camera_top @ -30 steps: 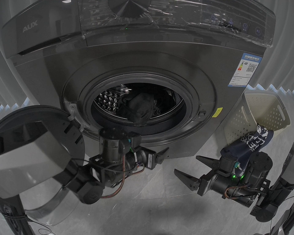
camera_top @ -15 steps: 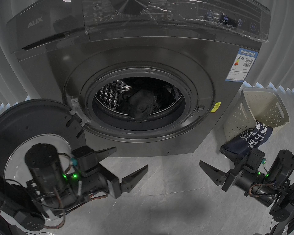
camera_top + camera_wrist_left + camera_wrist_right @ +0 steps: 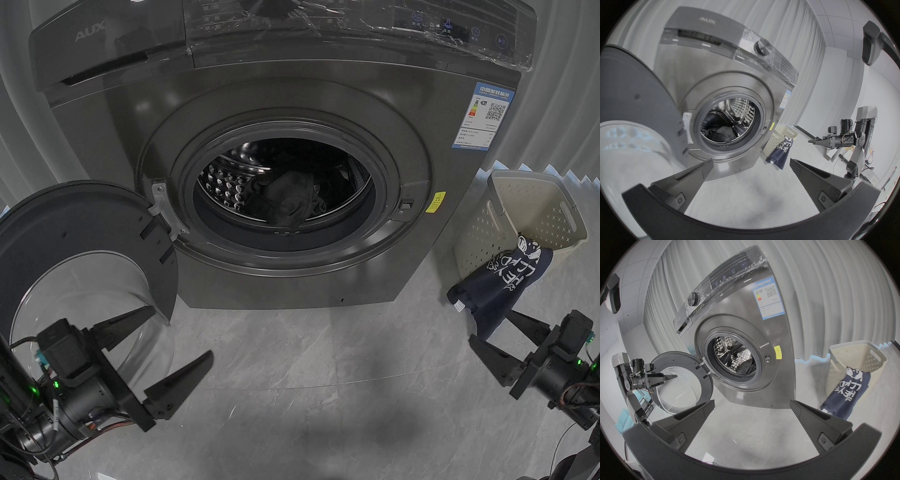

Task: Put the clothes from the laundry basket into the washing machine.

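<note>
Washing machine (image 3: 300, 94): I see a grey front-loader standing on the floor (image 3: 325, 381), facing the rig. Clear film covers its control panel along the top.
Door (image 3: 81, 225): It is swung fully open on the hinge at the left of the opening. Its inner side and clear glass bowl face me.
Drum (image 3: 228, 181): The round opening is unobstructed, and I can see the studded metal wall inside.
Dark clothes (image 3: 281, 197): A bundle of dark fabric lies inside the drum, low and toward the front, just behind the door seal.
Laundry basket (image 3: 565, 209): A cream perforated basket stands on the floor just beside the machine's right side.
Navy garment (image 3: 503, 281): I see a dark blue piece with white print draped over the basket's near rim. It hangs down the outer wall, and its lower end lies on the floor. No gripper touches it.
Left gripper (image 3: 181, 332): I read it as spread wide with nothing between its fingers. It is held well above the floor, in front of the open door's glass and well apart from the drum opening. Its fingers point toward the machine's front.
Right gripper (image 3: 490, 325): I read it as spread wide and holding nothing. It hangs on the right, just in front of the navy garment's lower end, with a gap between them in the right wrist view.
Floor: Grey tiles lie between the two grippers.
</note>
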Controlling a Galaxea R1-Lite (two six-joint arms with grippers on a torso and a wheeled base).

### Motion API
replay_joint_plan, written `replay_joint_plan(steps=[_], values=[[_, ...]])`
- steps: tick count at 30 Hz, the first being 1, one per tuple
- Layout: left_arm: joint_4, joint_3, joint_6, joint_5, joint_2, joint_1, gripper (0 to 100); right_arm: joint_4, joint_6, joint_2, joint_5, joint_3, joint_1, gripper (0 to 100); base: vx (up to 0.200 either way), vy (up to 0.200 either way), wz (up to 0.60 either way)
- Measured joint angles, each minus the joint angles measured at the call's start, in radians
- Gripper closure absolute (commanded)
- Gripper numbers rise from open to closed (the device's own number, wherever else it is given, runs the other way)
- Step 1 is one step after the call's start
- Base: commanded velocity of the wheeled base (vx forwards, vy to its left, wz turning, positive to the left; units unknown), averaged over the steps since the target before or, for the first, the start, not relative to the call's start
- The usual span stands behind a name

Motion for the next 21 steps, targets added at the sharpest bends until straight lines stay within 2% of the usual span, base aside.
replay_joint_plan(steps=[4,9,13,15,18,21], values=[[0.061,0.04,0.001,0.0,-0.123,0.05,0,0.148,-0.011,-0.149,0.014,0.001,-0.057,0,-0.15,0.0,0.0],[0.236,0.07,-0.003,-0.005,-0.303,0.145,0,0.333,-0.036,-0.356,0.051,0.001,-0.161,0,0.0,0.0,0.0],[0.356,0.086,-0.008,-0.009,-0.441,0.221,0,0.468,-0.043,-0.501,0.07,0.001,-0.239,0,-0.2,0.0,0.0],[0.407,0.095,-0.012,-0.011,-0.51,0.256,0,0.536,-0.043,-0.571,0.076,-0.001,-0.269,0,0.0,0.0,0.0],[0.476,0.107,-0.017,-0.016,-0.6,0.297,0,0.604,-0.041,-0.65,0.081,-0.012,-0.301,0,-0.2,0.0,0.0],[0.535,0.111,-0.019,-0.02,-0.679,0.326,0,0.639,-0.04,-0.709,0.084,-0.018,-0.329,0,0.0,0.0,0.0]])
